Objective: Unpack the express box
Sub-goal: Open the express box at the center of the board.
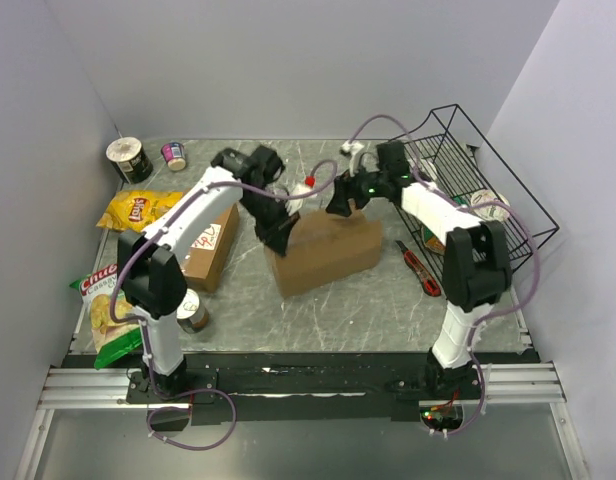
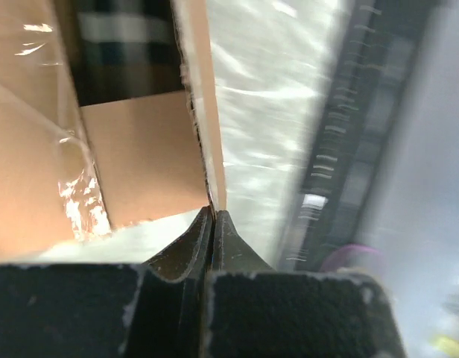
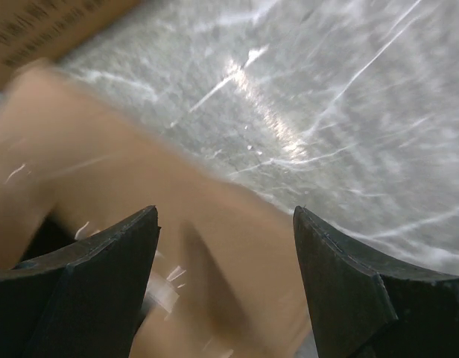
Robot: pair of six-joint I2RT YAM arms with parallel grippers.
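Left wrist view: my left fingers (image 2: 213, 224) clenched on the flap (image 2: 203, 112) of the express box (image 1: 323, 250), mid-counter (image 1: 388, 310). Right fingers (image 1: 339, 205) released, over its 12 o'clock edge. Risk: a hard pull tears the thin flap or lifts the box. Room: open at 6 o'clock; wire basket (image 1: 488, 170) crowds 2 o'clock

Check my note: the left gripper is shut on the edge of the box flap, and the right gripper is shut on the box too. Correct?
Not quite. The right gripper is open, standing wide above the box, as the right wrist view shows. The left gripper is indeed shut on the edge of the flap.
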